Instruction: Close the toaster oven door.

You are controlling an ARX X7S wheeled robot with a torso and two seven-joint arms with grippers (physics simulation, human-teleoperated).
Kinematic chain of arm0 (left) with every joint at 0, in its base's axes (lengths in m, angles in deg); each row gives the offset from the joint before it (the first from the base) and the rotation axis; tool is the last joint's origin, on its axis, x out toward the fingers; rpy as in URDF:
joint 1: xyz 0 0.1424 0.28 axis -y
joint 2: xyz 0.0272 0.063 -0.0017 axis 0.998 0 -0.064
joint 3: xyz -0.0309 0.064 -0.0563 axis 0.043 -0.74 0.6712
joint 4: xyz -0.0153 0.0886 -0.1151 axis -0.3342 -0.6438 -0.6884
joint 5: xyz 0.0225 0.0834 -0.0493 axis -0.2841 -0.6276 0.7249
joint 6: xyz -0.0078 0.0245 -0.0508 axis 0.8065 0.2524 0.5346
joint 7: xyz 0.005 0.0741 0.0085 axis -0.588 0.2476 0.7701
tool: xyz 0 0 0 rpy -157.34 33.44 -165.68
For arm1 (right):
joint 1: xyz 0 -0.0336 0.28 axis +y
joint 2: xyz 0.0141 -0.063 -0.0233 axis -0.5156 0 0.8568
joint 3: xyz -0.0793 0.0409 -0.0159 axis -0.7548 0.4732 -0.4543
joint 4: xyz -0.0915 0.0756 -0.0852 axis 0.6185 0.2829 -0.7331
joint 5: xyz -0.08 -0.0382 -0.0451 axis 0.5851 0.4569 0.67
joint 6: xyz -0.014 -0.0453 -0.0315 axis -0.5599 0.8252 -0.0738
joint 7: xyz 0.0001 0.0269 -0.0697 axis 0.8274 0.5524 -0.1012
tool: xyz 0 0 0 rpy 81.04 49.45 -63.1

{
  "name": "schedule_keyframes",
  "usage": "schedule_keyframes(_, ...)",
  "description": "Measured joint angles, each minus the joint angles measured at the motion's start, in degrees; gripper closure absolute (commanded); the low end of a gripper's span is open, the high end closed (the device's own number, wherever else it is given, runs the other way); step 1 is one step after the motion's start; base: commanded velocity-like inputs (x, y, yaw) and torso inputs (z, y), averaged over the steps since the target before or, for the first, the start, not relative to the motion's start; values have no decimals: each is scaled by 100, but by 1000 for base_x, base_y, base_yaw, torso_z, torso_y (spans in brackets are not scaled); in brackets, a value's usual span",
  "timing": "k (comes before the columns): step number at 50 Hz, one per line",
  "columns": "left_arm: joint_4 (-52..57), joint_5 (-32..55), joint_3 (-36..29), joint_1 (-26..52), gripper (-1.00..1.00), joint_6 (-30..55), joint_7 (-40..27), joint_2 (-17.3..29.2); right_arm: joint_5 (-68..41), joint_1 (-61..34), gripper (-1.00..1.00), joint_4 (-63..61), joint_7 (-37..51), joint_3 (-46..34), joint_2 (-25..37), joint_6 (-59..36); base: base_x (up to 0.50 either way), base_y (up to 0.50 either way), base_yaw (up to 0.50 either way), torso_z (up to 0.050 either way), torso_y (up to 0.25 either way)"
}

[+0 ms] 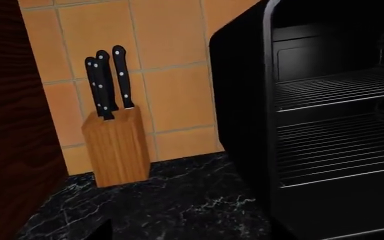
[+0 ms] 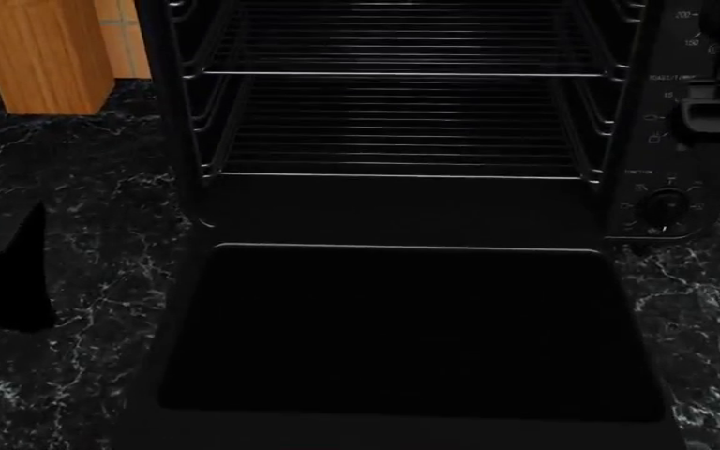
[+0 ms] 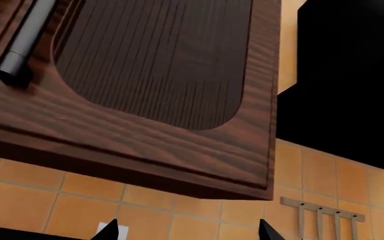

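The toaster oven (image 2: 397, 112) fills the head view, with silver wire racks inside and a knob column (image 2: 667, 202) on its right. The toaster oven door (image 2: 411, 328) lies folded down flat on the counter towards me, its dark glass facing up. My left gripper (image 1: 192, 232) is open with nothing between its tips, low over the counter to the left of the oven (image 1: 332, 135). One of its fingers (image 2: 16, 281) shows left of the door. My right gripper (image 3: 186, 232) is open and empty, pointing up at a wall cabinet. Neither gripper touches the door.
A wooden knife block (image 1: 115, 150) with black-handled knives stands on the black marble counter (image 1: 178, 205) against the orange tiled wall, left of the oven. A dark wood cabinet door (image 3: 145, 90) hangs overhead, with a utensil rail (image 3: 322, 210) below. A black blocky part (image 2: 716, 111) overlaps the knob column.
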Motion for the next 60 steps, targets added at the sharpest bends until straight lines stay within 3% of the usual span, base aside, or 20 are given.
schedule_keyframes(7, -367, -509, -334, -2, -100, -916, 424, 287, -83, -42, -100, -34, 21, 85, 7, -52, 0, 0, 0, 0, 0)
schedule_keyframes(34, -2244, -3437, -1990, 532, -100, -5112, 2089, 2088, -510, -252, -100, -167, 214, 271, 106, -312, 0, 0, 0, 0, 0)
schedule_keyframes(48, -2798, -4375, -2548, 848, -100, -6222, 2462, 2520, -738, -261, -100, -192, 348, 373, 172, -358, 0, 0, 0, 0, 0)
schedule_keyframes(60, -3155, -5061, -2941, 1268, -100, -6689, 2745, 2533, -981, -154, -100, -226, 477, 566, 247, -331, 0, 0, 0, 0, 0)
